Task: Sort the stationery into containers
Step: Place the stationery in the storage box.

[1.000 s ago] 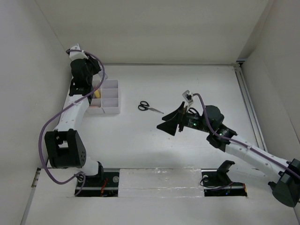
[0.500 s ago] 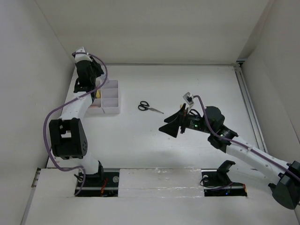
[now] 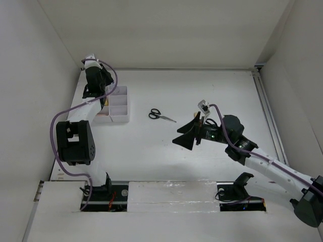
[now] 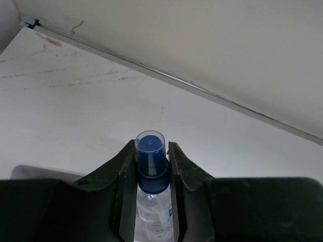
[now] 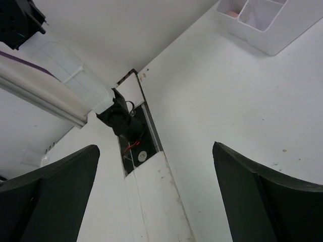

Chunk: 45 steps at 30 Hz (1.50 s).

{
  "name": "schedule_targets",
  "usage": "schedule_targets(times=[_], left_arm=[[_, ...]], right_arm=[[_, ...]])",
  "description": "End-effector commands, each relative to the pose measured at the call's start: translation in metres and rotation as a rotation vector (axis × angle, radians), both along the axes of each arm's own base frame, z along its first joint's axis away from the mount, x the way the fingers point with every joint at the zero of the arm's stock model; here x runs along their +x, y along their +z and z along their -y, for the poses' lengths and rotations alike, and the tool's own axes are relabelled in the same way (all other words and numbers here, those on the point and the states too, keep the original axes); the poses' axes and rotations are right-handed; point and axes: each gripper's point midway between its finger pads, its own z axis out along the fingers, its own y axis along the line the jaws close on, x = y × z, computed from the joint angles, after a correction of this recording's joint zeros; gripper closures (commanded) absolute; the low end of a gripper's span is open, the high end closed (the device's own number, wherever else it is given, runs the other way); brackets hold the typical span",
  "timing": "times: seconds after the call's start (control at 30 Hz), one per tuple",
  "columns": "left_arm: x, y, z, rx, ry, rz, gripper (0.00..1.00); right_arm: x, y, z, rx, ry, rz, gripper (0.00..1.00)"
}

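Note:
My left gripper (image 4: 150, 151) is shut on a blue-capped clear tube (image 4: 150, 151), its cap sticking out past the fingertips. In the top view the left gripper (image 3: 97, 86) is raised at the far-left end of the white six-compartment tray (image 3: 126, 104). Black-handled scissors (image 3: 160, 115) lie on the table to the right of the tray. My right gripper (image 3: 186, 136) is open and empty, held above the table in front of and to the right of the scissors. The right wrist view shows its wide-apart fingers (image 5: 60, 186) and a tray corner (image 5: 272, 30) holding something pink (image 5: 229, 13).
White walls enclose the table at the back and on both sides. A rail (image 3: 265, 111) runs along the right edge. The left arm's base and its cabling (image 5: 123, 126) sit at the near edge. The left arm's purple cable (image 3: 53, 131) loops beside the left wall.
The left arm has moved down with the tube in its grip. The right gripper has drifted slightly toward the near edge, still open.

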Motion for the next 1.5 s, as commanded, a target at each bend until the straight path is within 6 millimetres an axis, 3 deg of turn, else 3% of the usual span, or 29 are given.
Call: schedule_targets(times=[0.0,0.17,0.5,0.57,0.6,0.7,0.9,0.97,1.07,1.13,1.17,1.2,1.23,1.3,1.37,1.4,1.47], left_arm=[[0.01,0.036,0.003,-0.007,-0.011,0.108,1.0],[0.013,0.019,0.008,-0.009,-0.02,0.07,1.0],[0.009,0.006,0.011,0.009,0.005,0.038,0.99],[0.009,0.006,0.011,0.009,0.005,0.038,0.9],[0.008,0.012,0.011,0.009,0.005,0.049,0.8],[0.008,0.012,0.008,0.012,0.018,0.049,0.75],[0.002,0.013,0.008,0.021,0.016,0.05,0.47],[-0.001,0.023,0.008,0.02,0.017,0.075,0.46],[-0.006,0.035,0.006,0.013,0.031,0.095,0.34],[-0.008,0.049,0.006,-0.001,0.033,0.118,0.21],[-0.013,0.066,0.007,-0.011,0.034,0.146,0.04],[-0.019,0.083,0.006,-0.026,0.045,0.182,0.0],[-0.019,0.085,0.006,-0.026,0.045,0.179,0.0],[-0.03,0.116,0.006,-0.037,0.046,0.228,0.0],[-0.036,0.135,0.008,-0.049,0.036,0.249,0.0],[-0.043,0.152,0.01,-0.059,0.027,0.263,0.0],[-0.051,0.167,0.013,-0.079,0.017,0.272,0.0]], right_arm=[[-0.003,0.008,0.003,0.024,0.015,0.054,0.0],[-0.006,0.011,0.004,0.03,0.024,0.061,0.0],[-0.01,0.016,0.006,0.039,0.033,0.084,0.0],[-0.01,0.014,0.006,0.033,0.033,0.077,0.0],[-0.01,0.014,0.006,0.033,0.033,0.077,0.0],[-0.01,0.014,0.006,0.031,0.033,0.086,0.0],[-0.01,0.014,0.006,0.031,0.033,0.086,0.0],[-0.008,0.012,0.006,0.025,0.024,0.079,0.0],[0.002,0.01,0.008,0.015,-0.038,0.069,0.0],[0.011,0.001,0.008,-0.012,-0.078,0.027,0.0],[0.021,-0.004,0.01,-0.033,-0.131,0.008,0.0],[0.028,-0.01,0.009,-0.071,-0.154,-0.013,0.0],[0.036,-0.011,0.01,-0.082,-0.177,0.001,0.0],[0.045,-0.02,0.012,-0.127,-0.205,-0.017,0.0],[0.059,-0.029,0.012,-0.175,-0.23,-0.032,0.0],[0.072,-0.033,0.018,-0.196,-0.286,-0.034,0.0],[0.094,-0.046,0.023,-0.241,-0.352,-0.072,0.0]])
